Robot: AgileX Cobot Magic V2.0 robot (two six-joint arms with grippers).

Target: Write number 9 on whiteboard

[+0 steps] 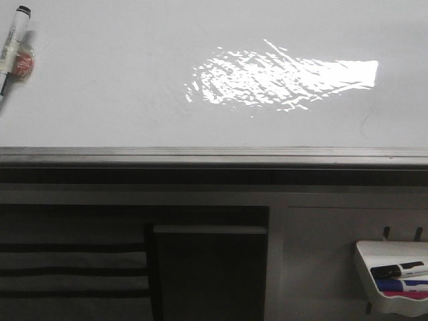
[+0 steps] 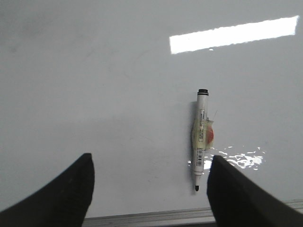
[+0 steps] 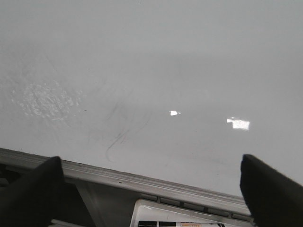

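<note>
On whiteboard (image 1: 120, 87), marker (image 1: 12, 47) tip cropped

Grey-white whiteboard (image 1: 120, 87), white black-capped marker (image 1: 13, 47) with yellowish tape, white tray (image 1: 388, 257).

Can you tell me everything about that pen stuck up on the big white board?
The slim white marker pen has a black cap end and a dark tip. Yellowish tape wraps its middle, with a small red-orange piece beside it. It lies flat against the glossy white whiteboard, near its left edge, above the rail. No gripper touches it.
</note>
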